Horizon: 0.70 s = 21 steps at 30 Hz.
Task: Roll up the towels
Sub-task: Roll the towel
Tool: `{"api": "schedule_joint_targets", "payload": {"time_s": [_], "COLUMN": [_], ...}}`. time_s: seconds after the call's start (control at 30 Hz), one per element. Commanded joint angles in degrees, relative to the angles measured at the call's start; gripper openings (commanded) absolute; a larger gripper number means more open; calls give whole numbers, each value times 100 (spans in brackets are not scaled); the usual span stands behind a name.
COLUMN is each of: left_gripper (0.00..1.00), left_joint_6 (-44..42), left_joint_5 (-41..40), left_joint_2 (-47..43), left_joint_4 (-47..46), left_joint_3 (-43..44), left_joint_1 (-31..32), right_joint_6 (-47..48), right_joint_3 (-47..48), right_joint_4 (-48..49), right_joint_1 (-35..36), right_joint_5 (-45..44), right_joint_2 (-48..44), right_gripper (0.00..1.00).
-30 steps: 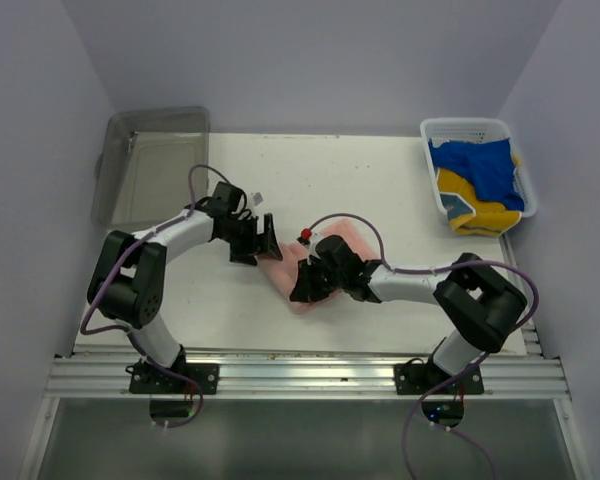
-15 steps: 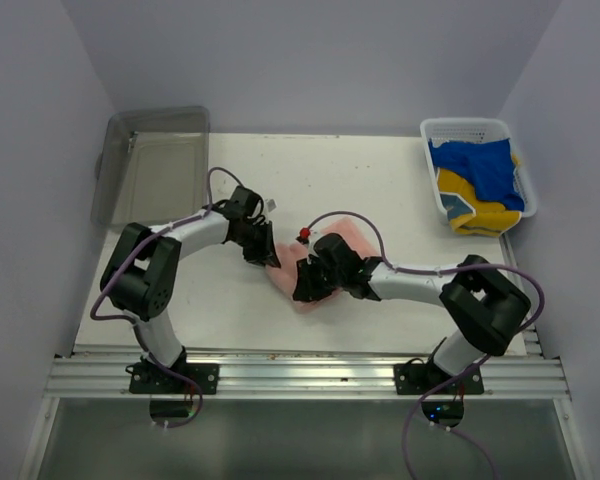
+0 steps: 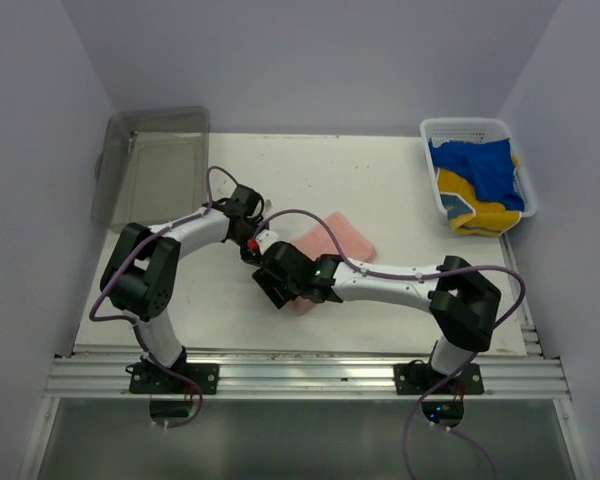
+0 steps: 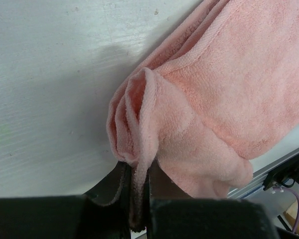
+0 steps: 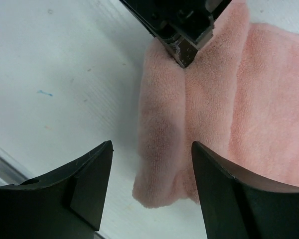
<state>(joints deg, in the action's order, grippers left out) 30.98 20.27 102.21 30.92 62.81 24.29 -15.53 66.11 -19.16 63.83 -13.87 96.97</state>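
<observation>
A pink towel (image 3: pixel 338 238) lies on the white table (image 3: pixel 380 170), its near-left end folded into a loose roll (image 5: pixel 162 149). My left gripper (image 3: pixel 256 247) is shut on a fold of that end; in the left wrist view the gripper (image 4: pixel 137 170) pinches the upright pink fold between its two black fingers. My right gripper (image 3: pixel 273 288) is open just in front of the roll, and in the right wrist view the gripper (image 5: pixel 152 145) has its fingers either side of the roll's tip without touching. The left gripper's tip (image 5: pixel 183 35) shows at the roll's far side.
A clear plastic bin (image 3: pixel 152 160) stands at the back left. A white basket (image 3: pixel 435 190) at the back right holds blue and yellow towels (image 3: pixel 480 180). The metal rail (image 3: pixel 300 370) runs along the table's near edge.
My left gripper closed on the towel's fold. My right gripper let go, opened, and shifted left to the roll's near end, uncovering more of the towel.
</observation>
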Motion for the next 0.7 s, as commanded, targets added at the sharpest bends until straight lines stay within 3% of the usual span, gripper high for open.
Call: {"api": "schedule_joint_targets", "payload": {"time_s": [0.0,0.27,0.4,0.43,0.5,0.53,0.57,0.6,0.67], "left_gripper": [0,0,0,0,0,0,3,22,49], "left_joint_6": [66,101,22,-4,-83,-110,-145,-232,-303], "left_joint_5": [-339,-287,-226,-217,-217,-208,-199,-164,-173], "left_joint_2": [-123,-149,-149,-149,-132,-149,-167,-193,-351], "left_joint_4": [274,274,275,283,310,336,371,415,485], "left_joint_3": [170,109,91,100,109,153,170,197,284], "left_joint_1": [-30,-30,-30,-30,-30,-56,-74,-91,-162], "right_joint_6": [480,428,226,226,191,182,156,60,-72], "right_joint_3": [341,307,201,192,175,61,-35,-132,-386], "right_joint_4": [-509,-141,96,96,149,227,324,438,755], "right_joint_1": [190,499,481,464,402,306,253,174,-106], "right_joint_5": [-906,-1276,-1497,-1452,-1269,-946,-707,-444,400], "right_joint_2": [391,1034,1166,1166,1123,1062,878,755,552], "right_gripper": [69,65,43,21,0,0,0,0,0]}}
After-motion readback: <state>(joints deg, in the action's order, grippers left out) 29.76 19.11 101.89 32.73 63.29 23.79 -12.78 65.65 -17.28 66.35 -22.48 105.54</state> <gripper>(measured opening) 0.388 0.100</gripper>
